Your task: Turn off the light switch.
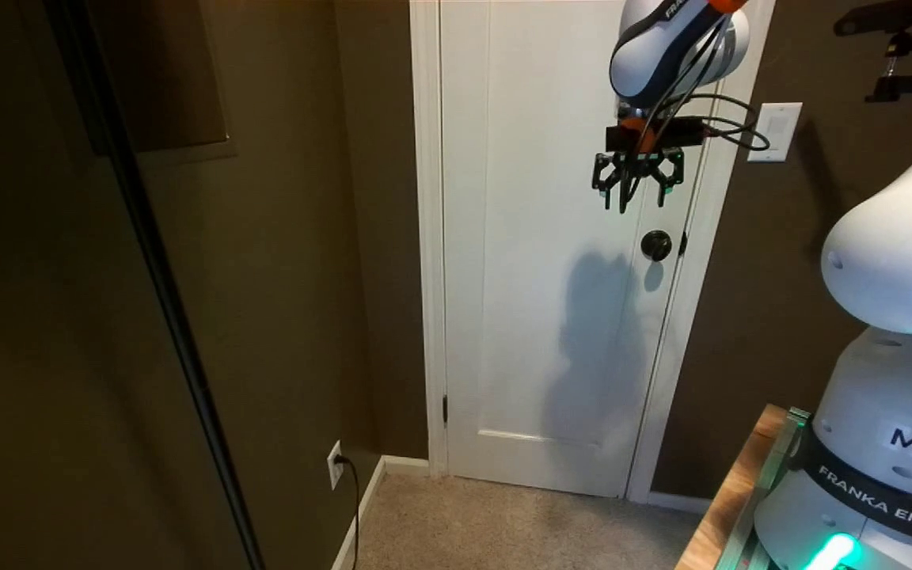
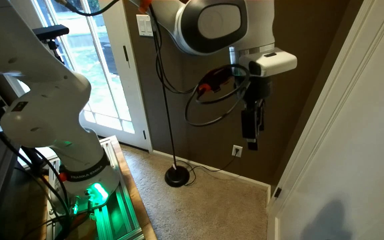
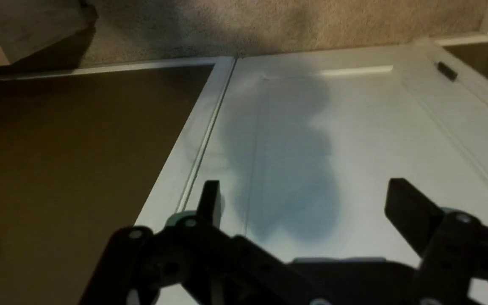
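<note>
The light switch (image 1: 780,131), a white upright plate, sits in the upper right of an exterior view, on the brown wall (image 1: 741,332) just beside the trim (image 1: 700,261) of the white door (image 1: 535,277). It shows too small to tell which way it is set. The claw (image 1: 634,199) hangs to its left and a little lower in the frame, pointing down, in front of the door and apart from the plate. It is spread wide: in the wrist view its fingers (image 3: 208,201) stand left of the lower centre and toward the lower right, with the pale door face showing between them. Below the claw, right of centre, is the dark round knob (image 1: 656,245), and lower still a soft-edged shadow (image 1: 594,356) lies on the door. The arm (image 1: 640,62) reaches in from the top edge, while its base (image 1: 879,419), at lower right, stands on rails (image 1: 765,483) over a wooden counter (image 1: 727,507). At lower left an outlet (image 1: 334,475) with a cord (image 1: 356,507) plugged in sits near the carpet (image 1: 503,522), and a black pole (image 1: 193,372) slants down the left side. In an exterior view a glass door (image 2: 102,76) shows at upper left, with a double switch plate (image 2: 144,25) to its right and a round black base (image 2: 177,176) on the carpet.
</note>
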Tool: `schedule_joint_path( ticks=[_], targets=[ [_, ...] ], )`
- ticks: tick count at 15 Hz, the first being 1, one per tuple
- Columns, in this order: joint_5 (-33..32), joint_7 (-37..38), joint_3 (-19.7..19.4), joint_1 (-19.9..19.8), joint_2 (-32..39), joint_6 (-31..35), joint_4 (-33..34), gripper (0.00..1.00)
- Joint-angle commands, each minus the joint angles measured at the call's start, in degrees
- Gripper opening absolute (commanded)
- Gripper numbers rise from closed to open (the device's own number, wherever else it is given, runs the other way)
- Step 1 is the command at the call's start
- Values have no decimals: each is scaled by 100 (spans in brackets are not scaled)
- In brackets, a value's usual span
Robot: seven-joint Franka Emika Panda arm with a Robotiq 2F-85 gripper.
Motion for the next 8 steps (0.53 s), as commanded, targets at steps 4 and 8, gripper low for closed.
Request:
schedule_joint_path(
  ticks=[4, 8],
  targets=[
    [-1328, 1784, -322, -650, 370, 546, 403, 97],
    [-1905, 3011, -497, -801, 504, 583, 698, 63]
  ],
)
